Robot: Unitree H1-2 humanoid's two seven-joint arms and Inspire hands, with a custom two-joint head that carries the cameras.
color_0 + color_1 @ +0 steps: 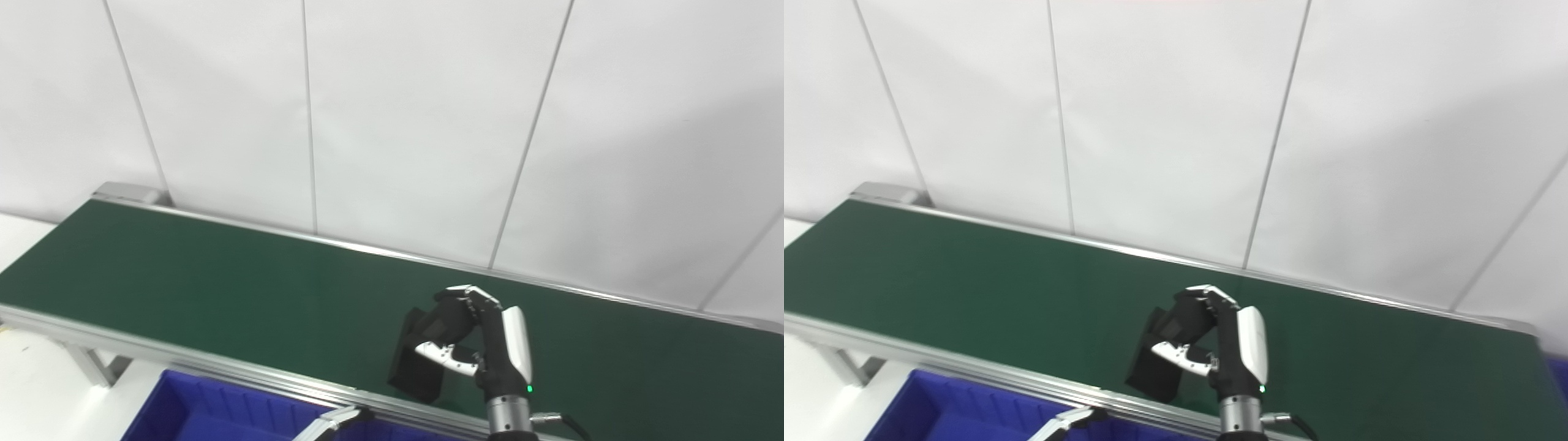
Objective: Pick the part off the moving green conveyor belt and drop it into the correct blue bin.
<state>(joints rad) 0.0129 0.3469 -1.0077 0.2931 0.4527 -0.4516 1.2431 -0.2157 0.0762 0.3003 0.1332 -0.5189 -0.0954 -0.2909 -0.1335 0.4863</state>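
Nearest the camera, at the bottom edge, the left hand (331, 421) shows only as a silver-and-black fingertip section poking up over the blue bin (184, 410); too little of it is visible to tell whether it is open or closed. That bin sits just below the near rail of the conveyor, at lower left, its ribbed inner wall visible and its contents out of view. A second sliver of blue appears at the far right edge in the right eye view, beyond the belt's end; what it belongs to cannot be determined. Rising from the bottom edge right of centre, the right hand (474, 343) stands upright on its metal wrist, a green indicator light showing on the black wrist housing. Its fingers (471, 297) curl over the top of the part (416, 367) and the thumb presses against the part's near face, so the hand is closed around it. This part is a flat, dark, roughly rectangular block, tilted with its top leaning toward the hand; its lower corner reaches down close to the near rail, and whether it touches the green conveyor belt (214, 282) cannot be told. Elsewhere the belt surface runs diagonally from upper left to lower right, framed by silver rails, with a support leg (92, 364) visible under its left portion. Behind it stands a white panelled wall (392, 110) with thin vertical seams.
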